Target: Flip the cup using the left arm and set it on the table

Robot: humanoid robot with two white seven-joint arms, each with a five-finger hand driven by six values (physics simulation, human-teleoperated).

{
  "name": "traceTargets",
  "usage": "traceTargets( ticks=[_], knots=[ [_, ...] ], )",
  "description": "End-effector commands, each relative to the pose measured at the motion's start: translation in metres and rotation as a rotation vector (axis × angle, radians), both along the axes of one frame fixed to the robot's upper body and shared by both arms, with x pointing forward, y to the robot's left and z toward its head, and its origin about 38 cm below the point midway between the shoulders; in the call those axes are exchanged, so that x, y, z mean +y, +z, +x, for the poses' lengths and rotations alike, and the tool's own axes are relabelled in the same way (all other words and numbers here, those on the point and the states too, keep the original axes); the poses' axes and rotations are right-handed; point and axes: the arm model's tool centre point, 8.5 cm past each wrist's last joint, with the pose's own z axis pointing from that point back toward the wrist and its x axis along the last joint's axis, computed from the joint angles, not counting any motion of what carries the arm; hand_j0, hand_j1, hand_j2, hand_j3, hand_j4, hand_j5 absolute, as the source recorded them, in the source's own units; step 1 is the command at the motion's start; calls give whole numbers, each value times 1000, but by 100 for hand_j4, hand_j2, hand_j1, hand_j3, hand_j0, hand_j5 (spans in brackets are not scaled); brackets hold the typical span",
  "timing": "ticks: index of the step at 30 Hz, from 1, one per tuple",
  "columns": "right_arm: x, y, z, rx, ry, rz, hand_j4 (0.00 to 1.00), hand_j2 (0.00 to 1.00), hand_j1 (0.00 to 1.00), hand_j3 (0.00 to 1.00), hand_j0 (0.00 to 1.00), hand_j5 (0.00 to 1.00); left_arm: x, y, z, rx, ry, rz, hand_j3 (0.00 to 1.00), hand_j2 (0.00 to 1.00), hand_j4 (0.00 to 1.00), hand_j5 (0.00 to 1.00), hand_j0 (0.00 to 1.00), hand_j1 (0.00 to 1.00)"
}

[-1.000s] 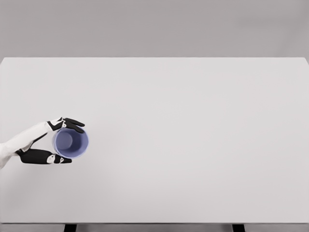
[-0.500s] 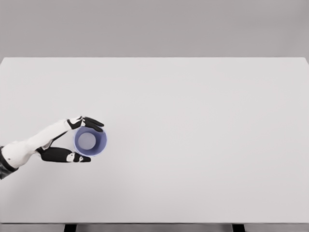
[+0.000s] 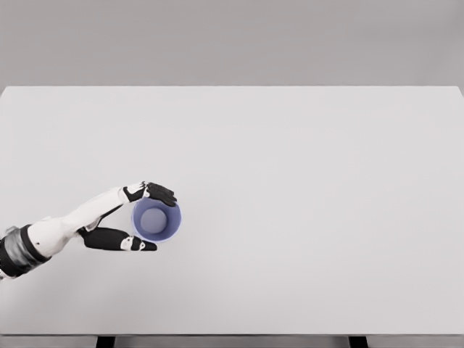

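Seen from overhead on a broad white surface (image 3: 304, 181): a blue cup (image 3: 156, 220), mouth up, clasped by the left robot hand (image 3: 139, 217) toward the surface's left side. Black fingers (image 3: 160, 193) curled over the far rim, thumb pressed along the near wall, so the hand wrapped snugly round the cup rather than spread. White forearm reaching in from the lower left edge. No right arm anywhere in view.

Judged by the open mouth and pale inner floor facing the camera, the flip looks finished: cup upright, bottom down. Hard to tell from straight above whether the base already touches the surface or hangs just over it. Apparently left: setting it fully down if not yet down, loosening the grip, and drawing the hand away without knocking the cup over.

Compared with one second back, cup and hand shifted rightward and slightly toward the camera, away from the left edge and further onto the surface, with more of the forearm and its dark cuff now showing. Half a second back, roughly midway along that same path. Grip unchanged across all three views, fingers and thumb on the same opposing sides. Inner floor of the cup now looking more centred, suggesting a more vertical stance.
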Motion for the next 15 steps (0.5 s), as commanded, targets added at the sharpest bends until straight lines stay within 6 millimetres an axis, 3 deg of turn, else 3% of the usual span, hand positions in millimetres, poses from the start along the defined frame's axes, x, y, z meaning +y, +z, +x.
traceTargets(
  ticks=[1, 15],
  knots=[
    [0, 0, 0, 0, -1, 0, 100, 100, 100, 100, 100, 100, -12, -10, -5, 31, -20, -26, 69, 69, 69, 69, 69, 69],
    [0, 0, 0, 0, -1, 0, 100, 100, 100, 100, 100, 100, -29, -13, -6, 35, -61, -47, 71, 71, 71, 71, 71, 71]
  ],
)
